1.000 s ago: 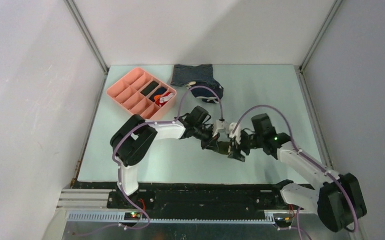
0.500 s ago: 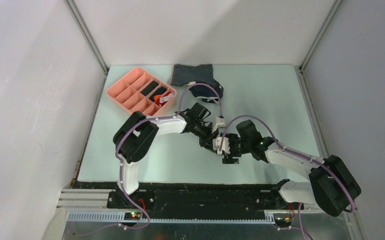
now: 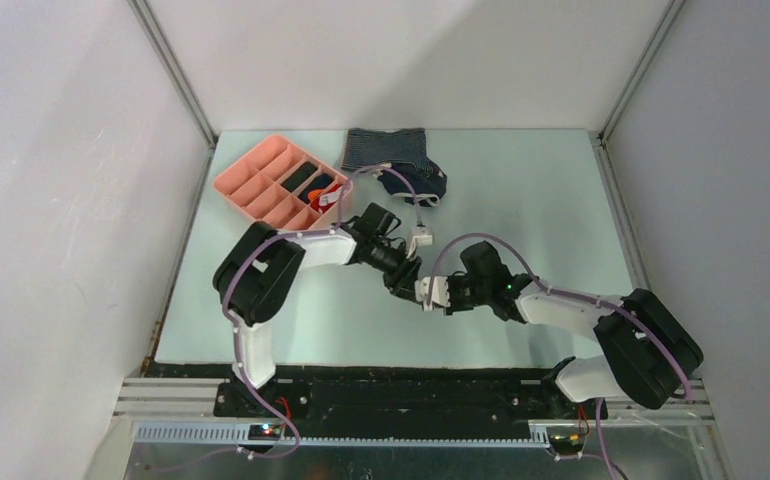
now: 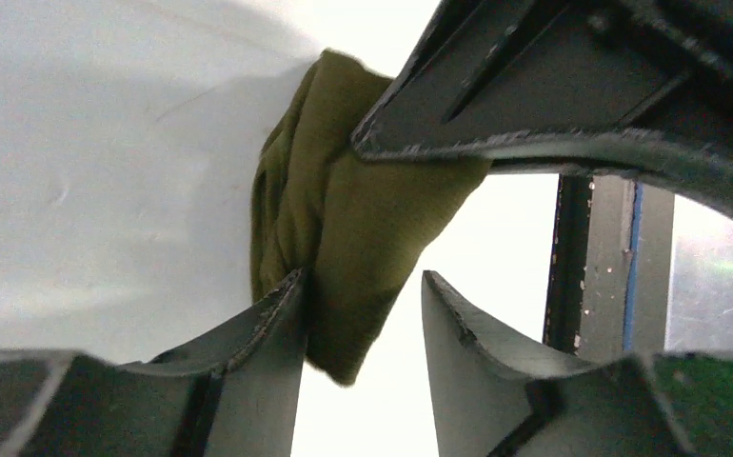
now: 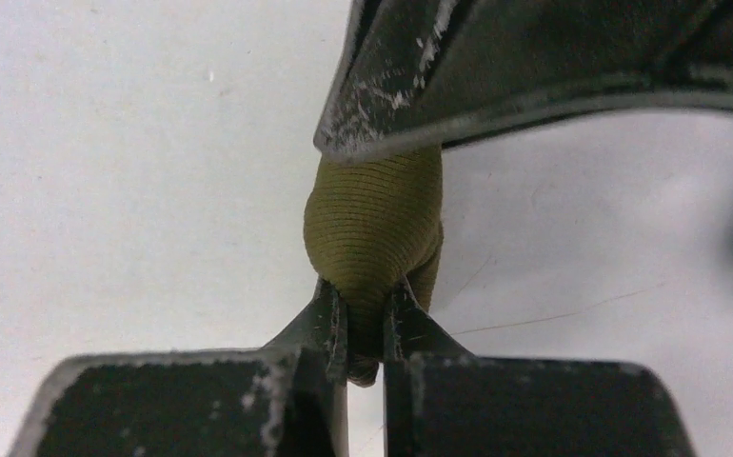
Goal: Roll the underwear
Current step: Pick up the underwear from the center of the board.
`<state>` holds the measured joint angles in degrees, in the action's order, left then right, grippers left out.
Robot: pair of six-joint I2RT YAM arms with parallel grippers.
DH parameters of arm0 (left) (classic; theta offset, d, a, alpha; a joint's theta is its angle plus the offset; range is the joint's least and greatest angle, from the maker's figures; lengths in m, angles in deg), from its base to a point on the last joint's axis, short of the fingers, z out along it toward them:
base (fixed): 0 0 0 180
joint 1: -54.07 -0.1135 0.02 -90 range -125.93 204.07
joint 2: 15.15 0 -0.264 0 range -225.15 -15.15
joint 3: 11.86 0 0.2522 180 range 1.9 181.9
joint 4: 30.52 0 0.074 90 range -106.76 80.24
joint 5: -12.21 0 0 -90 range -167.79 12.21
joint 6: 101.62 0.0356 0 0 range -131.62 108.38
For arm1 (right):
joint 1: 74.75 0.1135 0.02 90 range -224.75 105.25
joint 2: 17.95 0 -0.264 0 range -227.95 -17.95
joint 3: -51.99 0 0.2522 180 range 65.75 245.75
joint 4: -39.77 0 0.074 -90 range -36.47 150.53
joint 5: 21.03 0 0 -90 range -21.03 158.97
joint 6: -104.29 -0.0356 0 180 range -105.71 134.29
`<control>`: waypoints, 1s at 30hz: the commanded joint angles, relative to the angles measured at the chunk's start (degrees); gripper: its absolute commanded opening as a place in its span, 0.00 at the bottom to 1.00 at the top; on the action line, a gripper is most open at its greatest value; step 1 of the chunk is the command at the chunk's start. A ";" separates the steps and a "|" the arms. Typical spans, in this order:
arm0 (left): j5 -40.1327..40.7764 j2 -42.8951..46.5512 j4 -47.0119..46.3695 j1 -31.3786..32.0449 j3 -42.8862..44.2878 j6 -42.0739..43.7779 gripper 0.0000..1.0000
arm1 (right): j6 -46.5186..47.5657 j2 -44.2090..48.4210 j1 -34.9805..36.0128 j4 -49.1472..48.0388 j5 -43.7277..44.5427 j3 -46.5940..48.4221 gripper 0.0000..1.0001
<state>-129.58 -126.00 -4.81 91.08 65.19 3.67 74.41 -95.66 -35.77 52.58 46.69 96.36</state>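
— Near the middle of the worktop (image 3: 521,210), between the two arms: found the underwear (image 5: 372,224), bunched into a short olive-green bundle.

— Held from which side?

— Pinched at one end by the right gripper (image 5: 366,328), fingers pressed together on the cloth hard enough to crease it. Probably done to stop the turns from springing loose.

— And the left gripper (image 4: 363,286)?

— Stood with fingers apart, straddling the other end. Touched the fabric with one finger only, clear of it with the other. Looked more like a loose guide than a hold, so judged the bundle to depend on the right side alone.

— Resting on the surface, or lifted?

— Could not tell. Sat close to it at least, going by the shadow.

— Rolled properly?

— Partly, at a guess. Showed layered folds along one edge from the left wrist, yet looked slack. Likely needed another turn or a firmer squeeze.

— Anything nearby to snag?

— Nothing close. Lay well apart from the striped garment (image 3: 386,148), the navy garment (image 3: 439,180) and the pink divided tray (image 3: 244,162) at the far side.
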 commanded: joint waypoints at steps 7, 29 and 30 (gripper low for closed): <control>19.25 21.64 -18.25 -11.55 -10.80 -33.26 0.59 | -23.33 -3.90 -8.32 14.44 -7.90 17.70 0.00; 18.32 20.62 -24.88 -14.47 -8.49 -65.86 0.61 | -58.42 -4.63 -3.37 -5.49 21.32 24.68 0.00; 18.40 20.35 -25.64 -14.39 -8.64 -66.82 0.62 | -58.43 -4.57 -3.10 -5.65 21.49 24.72 0.00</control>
<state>-112.58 -105.03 -29.34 76.44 55.99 -59.58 17.82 -100.25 -39.86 52.06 64.31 118.68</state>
